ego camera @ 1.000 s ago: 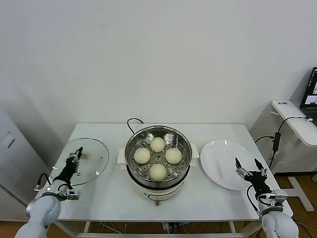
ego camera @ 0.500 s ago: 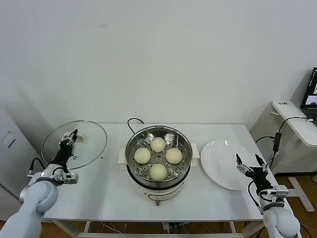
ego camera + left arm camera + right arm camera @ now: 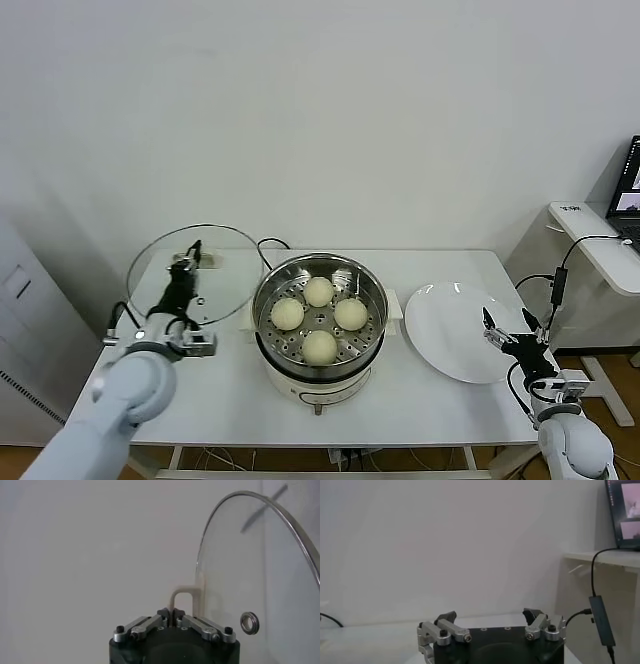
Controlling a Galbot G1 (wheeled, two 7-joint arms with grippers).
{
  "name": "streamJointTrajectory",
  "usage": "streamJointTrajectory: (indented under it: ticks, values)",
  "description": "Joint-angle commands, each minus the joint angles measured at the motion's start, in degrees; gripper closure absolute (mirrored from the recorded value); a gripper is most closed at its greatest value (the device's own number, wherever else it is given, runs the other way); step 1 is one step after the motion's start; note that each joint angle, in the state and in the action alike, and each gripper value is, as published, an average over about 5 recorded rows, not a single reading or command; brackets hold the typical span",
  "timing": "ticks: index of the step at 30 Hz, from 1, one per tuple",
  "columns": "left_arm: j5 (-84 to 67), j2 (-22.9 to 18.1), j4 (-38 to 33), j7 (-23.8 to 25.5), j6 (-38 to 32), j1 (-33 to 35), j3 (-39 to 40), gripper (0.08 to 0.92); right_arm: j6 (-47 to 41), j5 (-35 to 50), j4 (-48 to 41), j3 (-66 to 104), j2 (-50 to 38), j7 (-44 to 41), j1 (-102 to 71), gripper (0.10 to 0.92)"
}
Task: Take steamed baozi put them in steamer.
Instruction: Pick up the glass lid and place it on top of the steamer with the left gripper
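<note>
Several cream-white baozi (image 3: 319, 319) sit on the perforated tray inside the steel steamer (image 3: 372, 284) at the table's middle. My left gripper (image 3: 188, 262) is shut on the cream handle (image 3: 181, 596) of the round glass lid (image 3: 225, 275) and holds it tilted in the air, just left of the steamer. In the left wrist view the lid (image 3: 270, 580) stands on edge beyond the gripper (image 3: 171, 614). My right gripper (image 3: 508, 328) is open and empty over the near right edge of the white plate (image 3: 445, 330); its wrist view shows the gripper (image 3: 491, 617) spread wide.
The steamer's black cord (image 3: 268, 245) runs behind it. A side desk (image 3: 600, 240) with a laptop and a hanging cable stands to the right of the table. Bare tabletop (image 3: 220, 385) lies under and in front of the lifted lid.
My left gripper has lifted the glass lid off the table's left side and carried it up and right toward the steamer. The right gripper drifted slightly right.
</note>
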Motion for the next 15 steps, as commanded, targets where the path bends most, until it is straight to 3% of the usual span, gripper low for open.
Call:
streamJointTrajectory:
  ticks: [1, 15]
  values:
    - [10.9, -5.2, -6.3, 7.5, 14.7, -5.0, 16.1, 0.886, -0.4, -0.1, -0.1, 0.2, -0.5, 0.0, 0.0, 0.203]
    - [20.0, -15.4, -2.6, 8.7, 15.0, -5.2, 21.3, 0.886, -0.7, -0.7, -1.0, 1.1, -0.3, -0.1, -0.4, 0.203]
